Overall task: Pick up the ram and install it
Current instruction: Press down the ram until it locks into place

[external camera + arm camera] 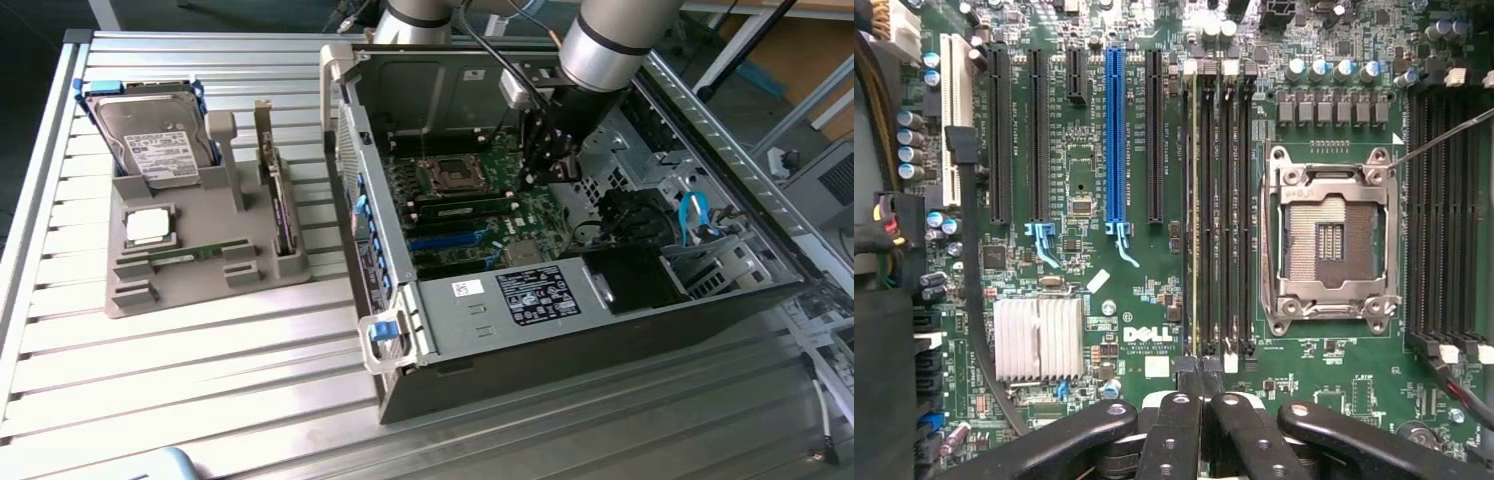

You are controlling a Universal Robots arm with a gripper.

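The case (601, 360) lies on its side on the table (200, 390) with its panel off. This turns the board (1114, 300) face up, so the arm (607, 40) can reach straight down into it. The ram (1196, 210) stands on edge in one of the black slots between the blue slot (1114, 130) and the empty socket (1334, 240). Its contact edge is down and its thin top edge shows as a pale line along the slot. The jaws are closed, tip against tip, right over the near end of that stick. They appear to grip nothing; held shut like this they probably serve as one blunt tip for pressing the stick home. Whether they touch the stick, and whether it is fully seated, I cannot tell. Off to the exterior view's left, a grey holder (200, 290) keeps the other parts in fixed pockets, likely so each can be found at a known spot. A second ram (187, 255) stands on edge there, beside the processor (147, 225) and the hard drive (147, 140).
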